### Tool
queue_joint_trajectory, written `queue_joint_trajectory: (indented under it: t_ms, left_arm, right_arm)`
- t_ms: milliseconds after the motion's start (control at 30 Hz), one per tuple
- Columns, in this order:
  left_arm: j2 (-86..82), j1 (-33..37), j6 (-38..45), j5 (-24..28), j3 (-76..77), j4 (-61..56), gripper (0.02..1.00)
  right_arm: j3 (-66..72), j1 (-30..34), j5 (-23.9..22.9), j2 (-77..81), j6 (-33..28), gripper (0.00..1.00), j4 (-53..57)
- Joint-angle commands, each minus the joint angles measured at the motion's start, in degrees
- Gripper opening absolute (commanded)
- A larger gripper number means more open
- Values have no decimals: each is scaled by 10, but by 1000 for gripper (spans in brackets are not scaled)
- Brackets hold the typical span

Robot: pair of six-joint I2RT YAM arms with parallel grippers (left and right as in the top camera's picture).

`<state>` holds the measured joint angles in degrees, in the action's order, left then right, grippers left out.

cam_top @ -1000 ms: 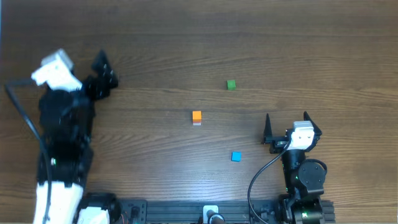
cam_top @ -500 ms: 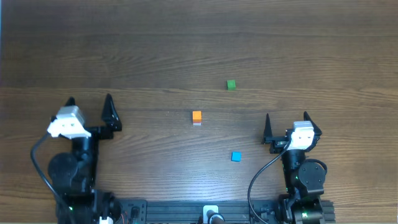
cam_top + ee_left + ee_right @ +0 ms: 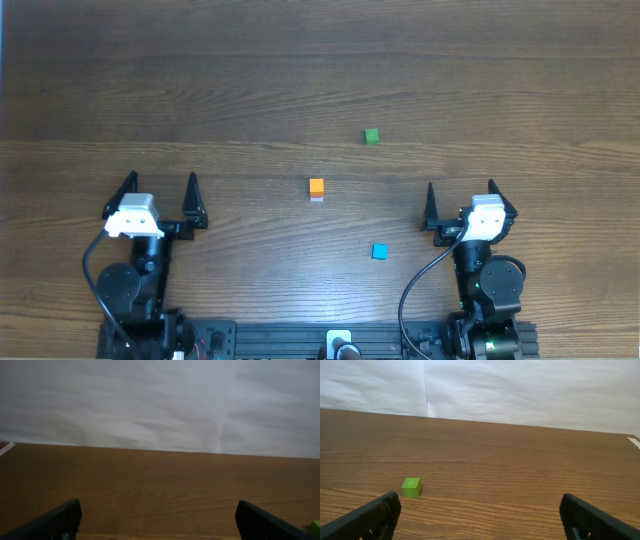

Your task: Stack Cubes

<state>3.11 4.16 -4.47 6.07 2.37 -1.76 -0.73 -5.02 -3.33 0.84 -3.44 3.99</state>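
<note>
On the table (image 3: 300,60), orange cube (image 3: 316,186) at middle, green cube (image 3: 372,136) farther right, blue cube (image 3: 379,251) nearer right, all well apart. Seems already begun: orange cube stacked on a pale purple cube, other placements left. Left tool (image 3: 160,180) and right tool (image 3: 460,186) spread wide, empty, at near edge.

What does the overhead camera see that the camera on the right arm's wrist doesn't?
The overhead view adds the orange cube, the blue cube and the left gripper, which is open. The right wrist view adds the white wall behind the table. Both take in the green cube, the wooden table and the right gripper, its fingers spread wide.
</note>
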Motion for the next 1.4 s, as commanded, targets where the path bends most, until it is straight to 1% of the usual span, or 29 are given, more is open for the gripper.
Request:
queue_joint_trajectory:
  t_ms: [33,133,1033,1167,1233,1333,1367,1400]
  left_arm:
    - [-21,2,12,14,-20,31,996]
    - [-30,2,12,14,-20,56,998]
    - [-30,2,10,14,-20,55,998]
    - [-30,2,10,14,-20,55,1000]
    - [-30,2,10,14,-20,55,1000]
    - [-30,2,10,14,-20,55,998]
    - [-30,2,10,14,-20,55,1000]
    - [-30,2,10,14,-20,55,998]
  right_arm:
    - [4,3,3,-5,-3,993,0]
    - [4,3,3,-5,-3,993,0]
    - [4,3,3,-5,-3,993,0]
    - [4,3,-6,-5,-5,991,-41]
    - [4,3,-6,-5,16,993,-63]
    - [4,3,-5,-5,94,993,-103]
    - [4,3,7,-5,110,991,-125]
    - [4,3,26,-5,111,991,-142]
